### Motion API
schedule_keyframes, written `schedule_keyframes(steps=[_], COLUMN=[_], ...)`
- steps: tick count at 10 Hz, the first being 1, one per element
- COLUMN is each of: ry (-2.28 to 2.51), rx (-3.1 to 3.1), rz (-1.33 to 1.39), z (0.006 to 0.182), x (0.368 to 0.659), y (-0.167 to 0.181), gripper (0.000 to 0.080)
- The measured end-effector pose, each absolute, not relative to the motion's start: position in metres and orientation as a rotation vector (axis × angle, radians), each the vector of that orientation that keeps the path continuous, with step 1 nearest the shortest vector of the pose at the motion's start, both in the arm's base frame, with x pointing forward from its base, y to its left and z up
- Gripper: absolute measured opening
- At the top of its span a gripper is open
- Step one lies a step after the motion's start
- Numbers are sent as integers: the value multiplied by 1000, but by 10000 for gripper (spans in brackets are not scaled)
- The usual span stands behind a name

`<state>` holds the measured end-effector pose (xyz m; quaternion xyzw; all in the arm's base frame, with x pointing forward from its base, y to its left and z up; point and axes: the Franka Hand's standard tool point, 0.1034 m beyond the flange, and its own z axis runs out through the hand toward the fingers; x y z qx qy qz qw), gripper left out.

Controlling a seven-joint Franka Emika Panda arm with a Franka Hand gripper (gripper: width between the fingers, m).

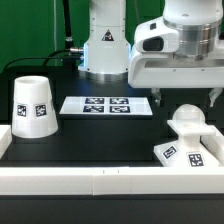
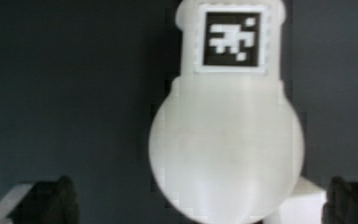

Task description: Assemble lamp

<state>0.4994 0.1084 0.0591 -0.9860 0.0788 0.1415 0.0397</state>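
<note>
Gripper [image 1: 187, 97] open, jaws wide apart, hanging over the bulb [image 1: 187, 118] at the exterior view's lower right. Fingertips [image 2: 51, 197] flank it, not touching. Risk: closing on the round, slick belly could squirt it sideways or tip it off the base [image 1: 186, 152]; can't tell if it's seated there. Bulb is smooth white, egg-shaped, with a tag on the narrow end. Shade [image 1: 33, 105] stands at left, well apart.
</note>
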Motion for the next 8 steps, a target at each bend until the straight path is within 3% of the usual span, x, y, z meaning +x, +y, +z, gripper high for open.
schedule_keyframes(steps=[8], ry=[241], rx=[-2825], rz=[1153], z=[49], x=[489], y=[117], gripper=[698])
